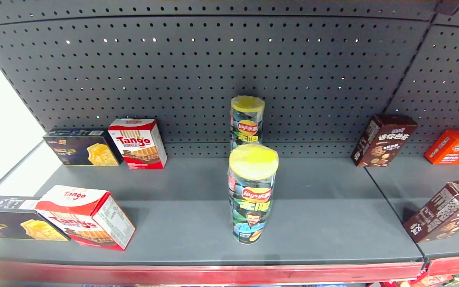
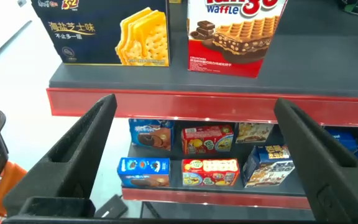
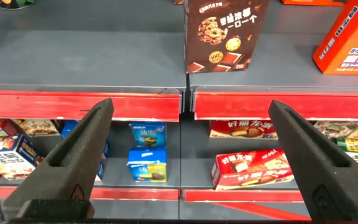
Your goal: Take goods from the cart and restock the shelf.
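The left hand (image 2: 194, 102) is open, its two black fingers (image 2: 73, 155) spread wide apart, one at each side of the left wrist view. Each finger is a long wedge that narrows to its tip, and the tips point forward, away from the wrist. The right hand (image 3: 191, 104) has the same pose: its black fingers (image 3: 319, 162) are parted just as wide, tips pointing forward. Both wrists are held level, so the two fingertips of each hand sit at about the same height.

Orange box (image 1: 456, 146) partly off-frame.
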Tool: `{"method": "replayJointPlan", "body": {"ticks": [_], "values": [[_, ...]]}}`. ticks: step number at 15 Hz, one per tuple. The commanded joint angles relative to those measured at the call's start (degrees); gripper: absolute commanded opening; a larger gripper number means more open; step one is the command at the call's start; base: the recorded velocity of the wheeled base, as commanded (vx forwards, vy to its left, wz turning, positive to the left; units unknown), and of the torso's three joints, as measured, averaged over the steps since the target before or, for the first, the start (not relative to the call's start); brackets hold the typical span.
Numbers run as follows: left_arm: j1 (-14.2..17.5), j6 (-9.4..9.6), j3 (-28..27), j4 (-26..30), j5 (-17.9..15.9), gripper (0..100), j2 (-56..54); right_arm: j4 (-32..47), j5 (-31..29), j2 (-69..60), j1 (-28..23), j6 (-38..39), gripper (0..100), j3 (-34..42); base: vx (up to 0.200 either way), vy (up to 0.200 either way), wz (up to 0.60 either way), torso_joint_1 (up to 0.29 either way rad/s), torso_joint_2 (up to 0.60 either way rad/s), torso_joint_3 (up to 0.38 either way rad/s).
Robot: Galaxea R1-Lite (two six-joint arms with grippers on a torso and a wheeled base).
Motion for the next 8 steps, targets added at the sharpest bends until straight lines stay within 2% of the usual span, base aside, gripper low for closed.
{"method": "replayJointPlan", "body": {"ticks": [1,8], "values": [[0.0,-0.04,0.0,0.0,0.0,100,0.0,0.0,0.0,0.1,0.0,0.0,100,0.0,0.0,0.0,0.0,0.0,0.0,0.0],[0.0,-0.04,0.0,0.0,0.0,100,0.0,0.0,0.2,0.1,0.0,-0.3,100,0.0,0.0,0.0,0.0,0.0,0.0,0.0]]}}
